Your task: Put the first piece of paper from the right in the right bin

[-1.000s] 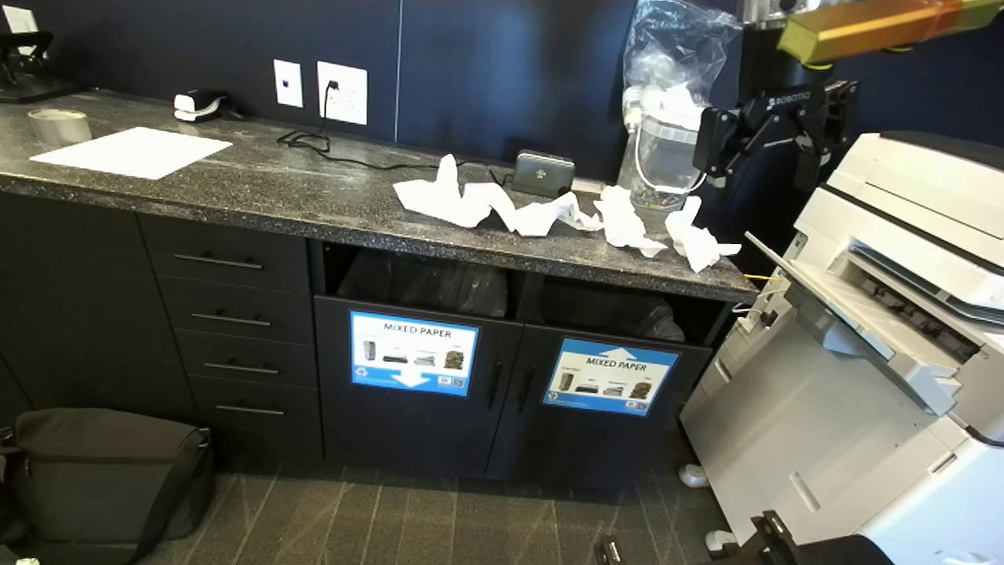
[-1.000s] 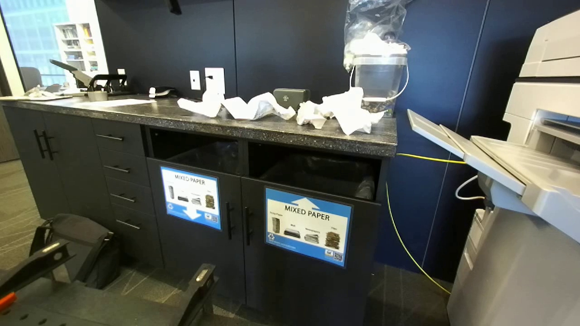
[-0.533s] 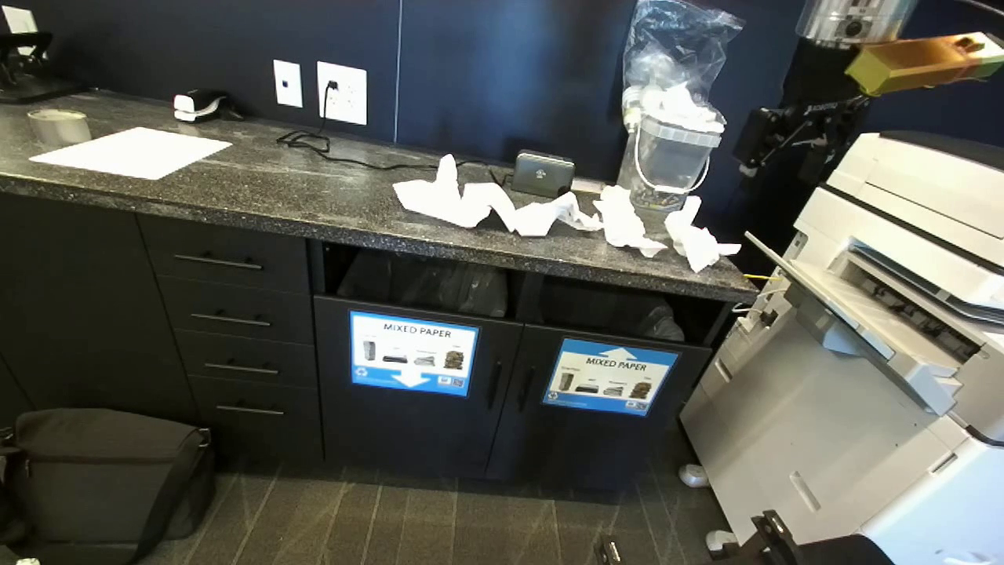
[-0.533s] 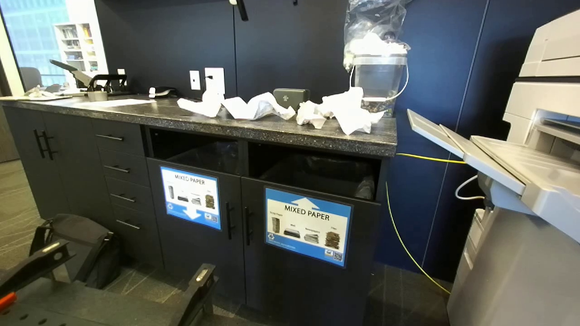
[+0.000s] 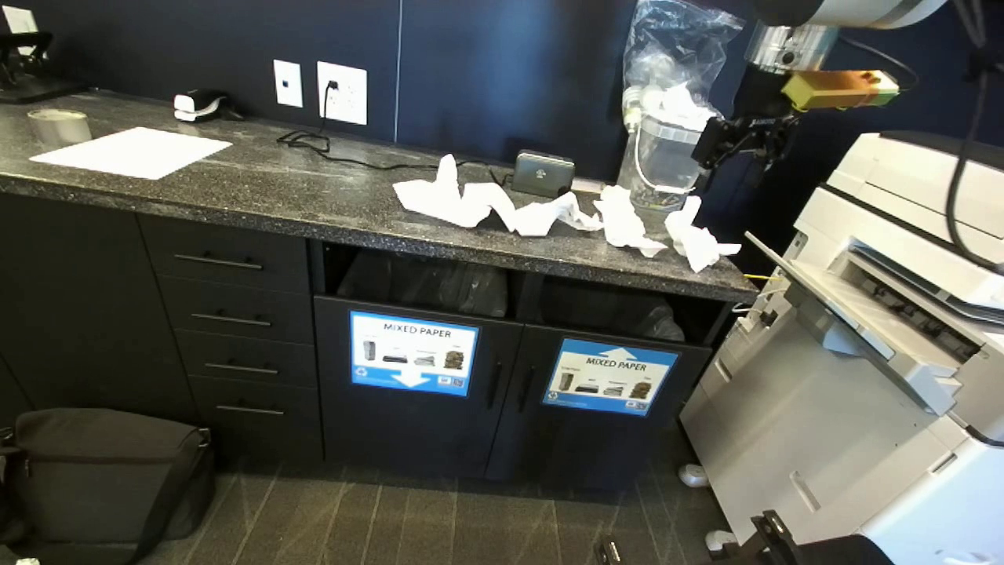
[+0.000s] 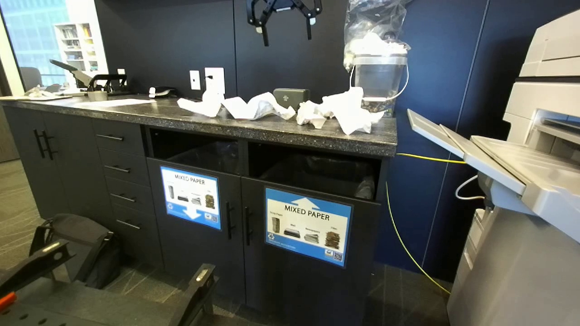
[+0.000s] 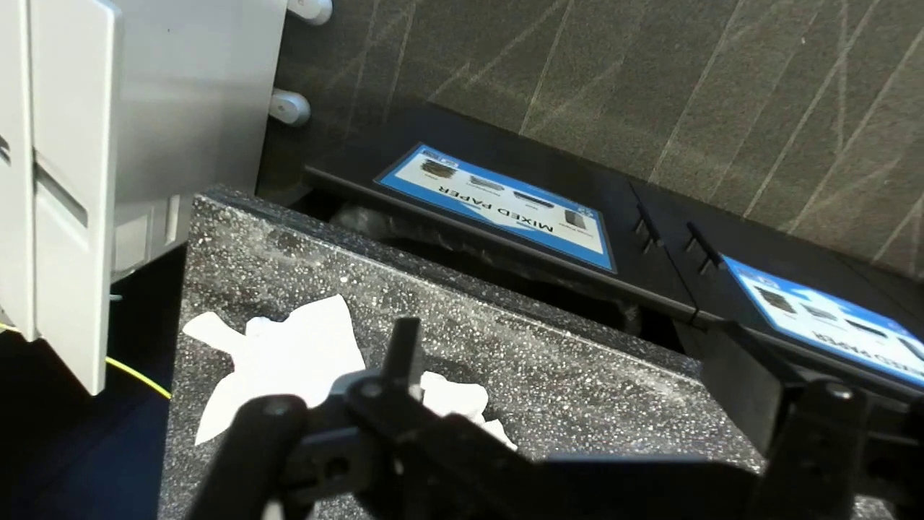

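Several crumpled white papers lie in a row along the counter. The rightmost paper lies near the counter's right end; it also shows in an exterior view, overlapping its neighbour, and in the wrist view. The neighbouring paper is partly hidden by a finger in the wrist view. The right bin is an open slot with a dark bag under the counter, above a "MIXED PAPER" door; it also shows in an exterior view. My gripper is open and empty above the counter, apart from the papers; its fingers are spread in the wrist view.
A clear bucket with a plastic bag stands behind the rightmost papers. A small dark box stands by the wall. The white printer with its raised tray stands right of the counter. The left bin is beside the right one.
In an exterior view my gripper has come down into view from the top, moving right. It stays open. The papers have not moved.
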Motion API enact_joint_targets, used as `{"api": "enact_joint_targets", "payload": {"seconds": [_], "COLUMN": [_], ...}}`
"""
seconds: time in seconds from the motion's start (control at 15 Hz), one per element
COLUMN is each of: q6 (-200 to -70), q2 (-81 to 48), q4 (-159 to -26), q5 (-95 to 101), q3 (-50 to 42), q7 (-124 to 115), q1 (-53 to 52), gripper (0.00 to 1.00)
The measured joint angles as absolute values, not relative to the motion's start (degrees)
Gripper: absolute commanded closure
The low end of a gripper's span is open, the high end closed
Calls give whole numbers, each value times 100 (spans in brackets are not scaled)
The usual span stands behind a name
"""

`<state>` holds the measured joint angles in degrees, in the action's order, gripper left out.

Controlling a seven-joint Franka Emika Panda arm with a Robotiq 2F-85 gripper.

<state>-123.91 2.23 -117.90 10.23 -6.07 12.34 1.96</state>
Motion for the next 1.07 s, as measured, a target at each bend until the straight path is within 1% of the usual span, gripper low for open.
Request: {"api": "enact_joint_targets", "payload": {"seconds": [0.6, 1.07], "q6": [-12438, -12420], "q2": [-2199, -3227], "q4": [-9713, -8520], "q5": [589, 499], "q3": [-623, -605], "q7": [1325, 1322], "q1": [810, 1041], "gripper": [0, 0]}}
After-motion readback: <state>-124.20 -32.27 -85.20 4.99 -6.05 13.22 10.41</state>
